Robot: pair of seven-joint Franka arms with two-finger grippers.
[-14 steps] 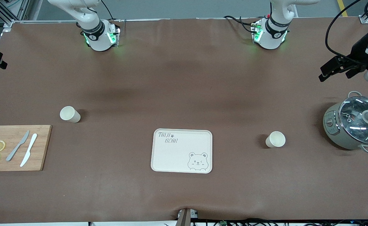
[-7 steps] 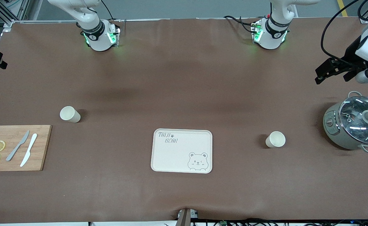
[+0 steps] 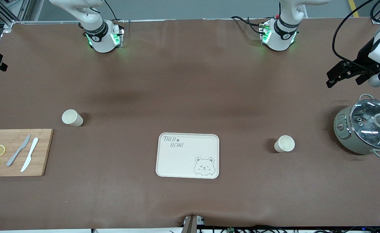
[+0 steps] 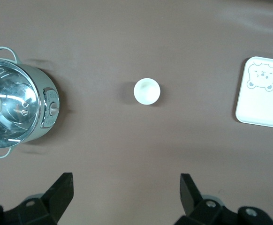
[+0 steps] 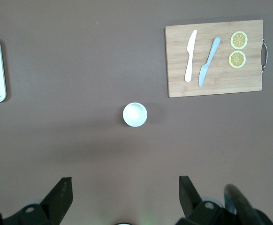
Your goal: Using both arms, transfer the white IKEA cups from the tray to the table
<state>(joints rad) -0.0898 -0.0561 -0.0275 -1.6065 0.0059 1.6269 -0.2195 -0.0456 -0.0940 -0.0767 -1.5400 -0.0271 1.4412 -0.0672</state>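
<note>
Two white IKEA cups stand upright on the brown table. One cup (image 3: 72, 117) is toward the right arm's end, the other cup (image 3: 284, 143) toward the left arm's end. My left gripper (image 3: 342, 84) is open and empty, high over the table's edge at the left arm's end. Its wrist view shows its open fingers (image 4: 125, 177) well apart from the cup (image 4: 147, 91) below. My right gripper (image 5: 125, 180) is open and empty, high above the other cup (image 5: 135, 114).
A cream bear-printed tray (image 3: 188, 155) lies between the cups, nearer the front camera. A lidded grey pot (image 3: 364, 129) stands at the left arm's end. A wooden board (image 3: 16, 152) with two knives and lemon slices lies at the right arm's end.
My left gripper has shifted slightly toward the middle of the table, still open and high. The cups and the right arm have not moved.
</note>
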